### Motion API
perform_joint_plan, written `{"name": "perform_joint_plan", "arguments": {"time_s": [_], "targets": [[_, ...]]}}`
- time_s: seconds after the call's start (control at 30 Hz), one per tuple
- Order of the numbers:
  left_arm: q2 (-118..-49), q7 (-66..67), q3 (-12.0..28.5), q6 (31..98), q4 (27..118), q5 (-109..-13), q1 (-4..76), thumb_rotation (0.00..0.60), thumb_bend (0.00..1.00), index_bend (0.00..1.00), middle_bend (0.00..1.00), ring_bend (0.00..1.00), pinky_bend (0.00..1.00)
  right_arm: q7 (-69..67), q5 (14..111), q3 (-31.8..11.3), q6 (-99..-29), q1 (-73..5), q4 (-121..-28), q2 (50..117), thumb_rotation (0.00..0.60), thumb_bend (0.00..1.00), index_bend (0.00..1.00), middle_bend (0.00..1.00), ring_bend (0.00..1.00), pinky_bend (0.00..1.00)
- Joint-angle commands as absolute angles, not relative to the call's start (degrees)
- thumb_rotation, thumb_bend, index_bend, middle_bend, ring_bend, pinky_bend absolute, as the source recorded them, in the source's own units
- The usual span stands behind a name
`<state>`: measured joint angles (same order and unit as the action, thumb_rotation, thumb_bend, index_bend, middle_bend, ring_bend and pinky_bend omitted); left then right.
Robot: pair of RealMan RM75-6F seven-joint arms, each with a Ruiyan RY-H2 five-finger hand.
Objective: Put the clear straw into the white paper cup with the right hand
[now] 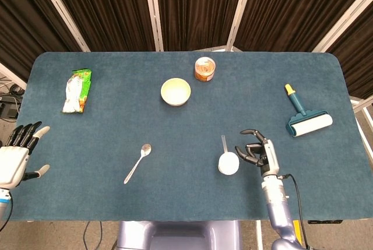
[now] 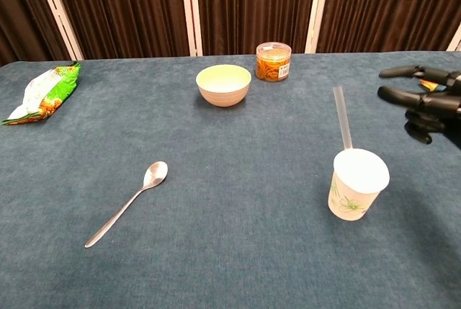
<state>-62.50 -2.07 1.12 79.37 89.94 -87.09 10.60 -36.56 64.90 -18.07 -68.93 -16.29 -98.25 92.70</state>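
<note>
The white paper cup (image 2: 357, 183) (image 1: 228, 164) stands upright on the table near its front right. The clear straw (image 2: 342, 117) (image 1: 224, 144) sits inside it, leaning back and to the left against the rim, free of any hand. My right hand (image 2: 426, 99) (image 1: 256, 152) hovers just right of the cup, fingers spread apart, holding nothing. My left hand (image 1: 17, 155) stays off the table's left edge with its fingers extended, empty.
A cream bowl (image 2: 224, 84) and a jar of orange snacks (image 2: 273, 61) stand at the back centre. A metal spoon (image 2: 128, 202) lies front left, a green snack bag (image 2: 40, 93) far left, a lint roller (image 1: 305, 119) at the right.
</note>
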Motion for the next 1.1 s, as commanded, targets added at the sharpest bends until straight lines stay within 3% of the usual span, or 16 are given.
{"name": "perform_joint_plan", "arguments": {"time_s": [0.03,0.13,0.23,0.33,0.4,0.47,0.53,0.6,0.73,0.83,1.03,1.1], "targets": [[-62.5,-2.12,1.1,79.39,89.92,-87.1,10.58,0.6,0.21,0.12,0.0,0.0,0.0,-37.03,67.62,-20.7,-75.82,-14.98,-96.78,94.94,0.6,0.23,0.35,1.0,0.94,0.81],[-62.51,-2.17,1.12,79.37,89.85,-87.13,10.61,0.6,0.21,0.12,0.0,0.0,0.0,-37.38,69.88,-24.66,-82.15,-14.34,-95.95,95.5,0.6,0.22,0.34,1.0,0.93,0.76],[-62.49,-2.25,1.1,79.37,89.8,-87.19,10.63,0.6,0.21,0.12,0.0,0.0,0.0,-35.72,71.65,-28.08,-85.7,-14.3,-95.8,93.58,0.6,0.22,0.34,0.93,0.82,0.66],[-62.5,-2.21,1.09,79.38,89.78,-87.24,10.64,0.6,0.21,0.12,0.0,0.0,0.0,-32.91,71.97,-30.46,-86.2,-14.63,-95.53,90.56,0.6,0.22,0.31,0.64,0.53,0.44],[-62.5,-2.16,1.07,79.41,89.8,-87.23,10.61,0.6,0.21,0.12,0.0,0.0,0.0,-30.54,71.09,-31.47,-84.77,-14.8,-95.34,87.75,0.6,0.21,0.25,0.38,0.26,0.24],[-62.5,-2.06,1.1,79.4,89.87,-87.21,10.63,0.6,0.21,0.12,0.0,0.0,0.0,-27.82,69.66,-31.37,-82.19,-14.76,-95.38,84.74,0.6,0.21,0.2,0.22,0.09,0.11],[-62.5,-1.95,1.11,79.38,89.92,-87.14,10.62,0.6,0.21,0.12,0.0,0.0,0.0,-23.09,68.42,-29.79,-78.28,-14.91,-94.92,81.25,0.6,0.19,0.15,0.09,0.01,0.03],[-62.51,-1.89,1.11,79.39,89.94,-87.12,10.61,0.6,0.21,0.12,0.0,0.0,0.0,-18.62,67.82,-27.83,-74.59,-15.25,-94.41,78.25,0.6,0.16,0.11,0.01,0.0,0.0],[-62.53,-1.84,1.16,79.31,89.95,-86.94,10.62,0.6,0.21,0.12,0.0,0.0,0.0,-7.43,67.7,-22.9,-67.76,-15.67,-95.41,70.53,0.6,0.15,0.07,0.0,0.0,0.0],[-62.5,-1.83,1.21,79.2,90.04,-86.76,10.64,0.6,0.21,0.12,0.0,0.0,0.0,-2.46,71.58,-19.04,-68.52,-14.27,-95.72,66.72,0.6,0.15,0.07,0.0,0.0,0.0],[-62.54,-1.45,1.18,79.4,90.22,-86.68,10.47,0.6,0.21,0.12,0.0,0.0,0.0,-8.41,77.36,-13.44,-74.1,-8.71,-95.34,65.38,0.6,0.14,0.06,0.0,0.0,0.0],[-62.55,-1.41,1.13,79.5,90.23,-86.81,10.43,0.6,0.21,0.12,0.0,0.0,0.0,-9.07,77.7,-11.72,-73.08,-8.14,-94.42,64.99,0.6,0.14,0.06,0.0,0.0,0.0]]}}
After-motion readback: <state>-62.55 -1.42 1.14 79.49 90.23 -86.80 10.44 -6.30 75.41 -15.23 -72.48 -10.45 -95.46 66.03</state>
